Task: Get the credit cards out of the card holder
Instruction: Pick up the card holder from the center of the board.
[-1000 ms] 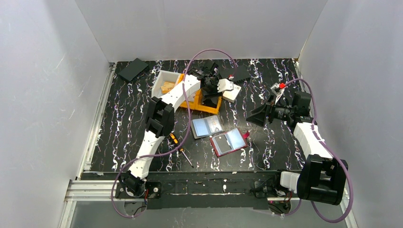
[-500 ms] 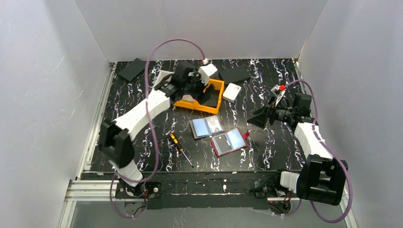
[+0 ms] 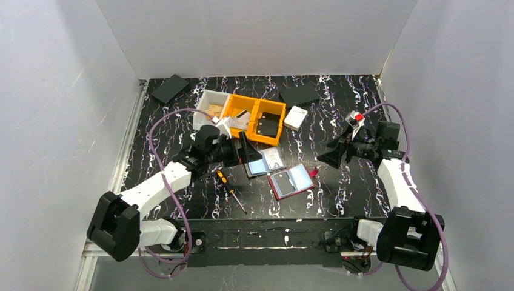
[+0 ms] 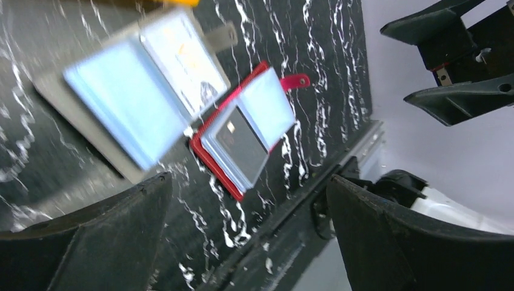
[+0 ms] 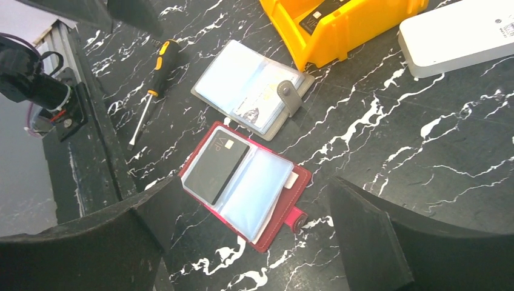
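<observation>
Two card holders lie open mid-table. The red card holder (image 3: 293, 180) (image 5: 242, 182) (image 4: 242, 136) shows a dark grey credit card (image 5: 216, 168) (image 4: 241, 144) in its left sleeve. The grey card holder (image 3: 265, 160) (image 5: 248, 91) (image 4: 130, 97) has light blue sleeves and a card with orange print (image 4: 182, 54) on one side. My left gripper (image 3: 245, 148) (image 4: 248, 182) hangs open and empty just left of the grey holder. My right gripper (image 3: 327, 156) (image 5: 250, 185) is open and empty, to the right of the red holder and aimed at it.
An orange bin (image 3: 253, 100) at the back holds a white card and dark items, with a white bin (image 3: 205, 97) of tan cards beside it. A white box (image 3: 296, 117), a screwdriver (image 3: 227, 185) and two black plates (image 3: 170, 88) (image 3: 300, 94) lie around.
My left arm has swung back from over the orange bin toward the near left, and its jaws have opened wide. The right gripper has barely shifted.
</observation>
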`<state>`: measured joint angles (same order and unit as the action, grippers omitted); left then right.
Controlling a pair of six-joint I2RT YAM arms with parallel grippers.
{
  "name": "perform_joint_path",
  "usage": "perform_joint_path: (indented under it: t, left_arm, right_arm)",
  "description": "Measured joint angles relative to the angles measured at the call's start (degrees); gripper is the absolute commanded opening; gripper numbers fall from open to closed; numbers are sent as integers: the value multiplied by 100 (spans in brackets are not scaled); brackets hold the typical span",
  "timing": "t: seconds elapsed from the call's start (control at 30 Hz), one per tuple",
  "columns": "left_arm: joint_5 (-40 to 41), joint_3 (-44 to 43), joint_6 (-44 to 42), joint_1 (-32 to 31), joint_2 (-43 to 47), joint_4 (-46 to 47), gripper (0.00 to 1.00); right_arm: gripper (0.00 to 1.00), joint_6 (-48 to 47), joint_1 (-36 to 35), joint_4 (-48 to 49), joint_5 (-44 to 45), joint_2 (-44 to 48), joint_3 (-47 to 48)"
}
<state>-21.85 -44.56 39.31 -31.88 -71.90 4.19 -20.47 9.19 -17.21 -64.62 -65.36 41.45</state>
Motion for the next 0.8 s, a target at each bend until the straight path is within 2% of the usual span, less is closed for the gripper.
perform_joint_path:
  t: [0.2, 0.37, 0.6, 0.7, 0.8]
  left_arm:
    - [-313, 1158, 975, -7, 686, 535, 93]
    - [-332, 1617, 1340, -304, 1132, 944, 89]
    - [81, 1878, 1720, -1449, 1054, 1670, 77]
    - [352, 1947, 1838, -1718, 861, 1961, 72]
    - [566, 1961, 1947, -1862, 595, 2164, 71]
  right_arm:
    - [98, -205, 160, -79, -4, 92, 0]
    - [98, -247, 330, -74, -13, 94, -9]
    - [98, -247, 387, -74, -24, 92, -11]
    - [97, -247, 387, -74, 0, 92, -11]
    - [94, -245, 382, -74, 9, 94, -11]
